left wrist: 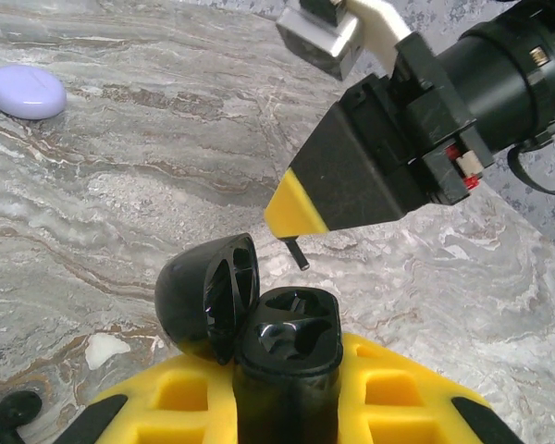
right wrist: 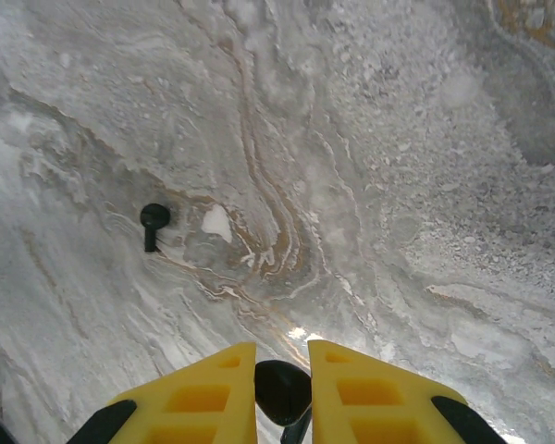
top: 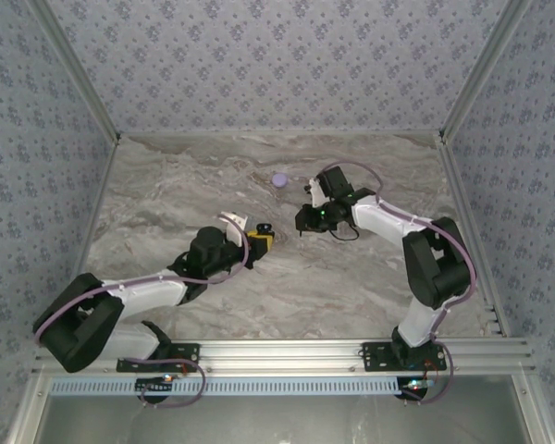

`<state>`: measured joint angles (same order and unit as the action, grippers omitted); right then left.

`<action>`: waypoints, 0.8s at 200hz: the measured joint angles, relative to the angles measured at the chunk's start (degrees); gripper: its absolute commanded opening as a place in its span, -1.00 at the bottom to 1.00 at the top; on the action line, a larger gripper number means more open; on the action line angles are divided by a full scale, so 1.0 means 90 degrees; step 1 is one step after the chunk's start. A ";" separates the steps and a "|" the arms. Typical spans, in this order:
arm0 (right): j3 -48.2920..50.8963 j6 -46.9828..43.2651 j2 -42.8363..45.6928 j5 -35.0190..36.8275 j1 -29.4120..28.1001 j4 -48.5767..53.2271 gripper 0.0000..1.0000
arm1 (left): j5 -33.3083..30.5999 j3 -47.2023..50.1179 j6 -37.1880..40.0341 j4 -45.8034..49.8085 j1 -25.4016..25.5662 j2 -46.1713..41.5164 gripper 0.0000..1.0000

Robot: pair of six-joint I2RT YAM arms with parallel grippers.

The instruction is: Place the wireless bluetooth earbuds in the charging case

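One earbud (right wrist: 282,393), tiny, light, slippery, pinched at bulb by right claw (right wrist: 282,356); left claw (top: 261,239) clamps rigid open charging case (left wrist: 291,333).

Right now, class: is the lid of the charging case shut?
No: in the left wrist view the charging case stands with its lid hinged open, both wells showing.

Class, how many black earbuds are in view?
2. One earbud is pinched in the right end effector; the other earbud lies on the table. None seems hidden.
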<state>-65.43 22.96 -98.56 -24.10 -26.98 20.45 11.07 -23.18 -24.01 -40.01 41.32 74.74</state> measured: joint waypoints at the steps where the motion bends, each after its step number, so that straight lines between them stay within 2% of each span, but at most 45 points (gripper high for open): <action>1: 0.0000 0.0000 0.0012 -0.0002 0.0002 0.0000 -0.65 | -0.0002 0.0000 -0.0010 -0.0015 0.0002 0.0005 -0.75; 53: -0.0005 0.0022 0.0425 -0.0095 0.0053 -0.0012 -0.64 | -0.0189 0.0000 -0.0090 -0.0391 0.0126 0.0255 -0.75; 160: -0.0486 0.0019 0.1246 -0.0265 0.0007 0.0046 -0.63 | -0.0109 0.0017 -0.0415 -0.1613 0.0253 0.0879 -0.75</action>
<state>-69.80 23.14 -87.35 -26.48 -26.92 20.86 10.09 -23.03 -27.75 -54.52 43.59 82.65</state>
